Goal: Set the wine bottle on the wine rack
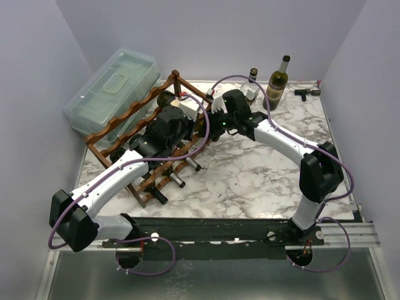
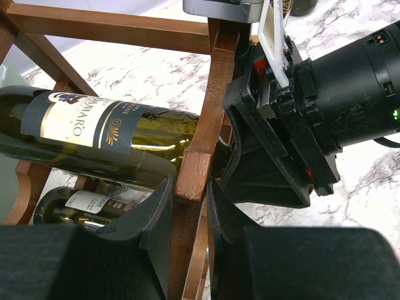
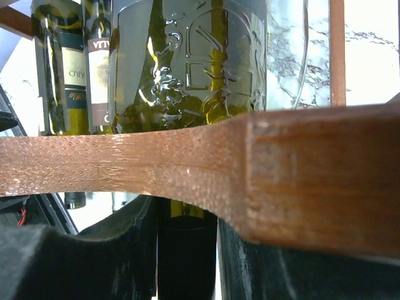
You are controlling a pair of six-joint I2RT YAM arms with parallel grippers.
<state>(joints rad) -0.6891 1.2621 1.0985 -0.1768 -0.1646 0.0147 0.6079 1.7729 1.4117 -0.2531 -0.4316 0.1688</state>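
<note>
Seating the wine bottle [image 3: 187, 75] in the wine rack [image 3: 294, 181], by the look of it: lying on its side at the right-hand end of the rack, on the left half of the marble tabletop [image 1: 250, 175], body across a wavy rail and neck towards the right claw [image 3: 185, 215]. Pinching that dark neck with the right claw, fingers pressed in on either side, just beside the rail. Pinching a wooden rail of the rack with the left claw [image 2: 187, 185], fingers closed on the wood, apparently bracing the frame. Doing this well probably meaning sliding the bottle along its own axis rather than sideways, aiming the body for the hollow between two crests, watching for the shoulder catching on the rail, steadying the rack against the push to avoid skidding on smooth marble, and opening the right claw only after feeling the glass resting on both rails. Avoiding the other bottles [image 3: 62, 69] lying close alongside, round and likely to roll at a knock. Looking olive-green and translucent, with raised relief moulded into the shoulder, pale liquid showing inside and a dark capsule over the neck; being slick and round, likely twisting in a light grip.
</note>
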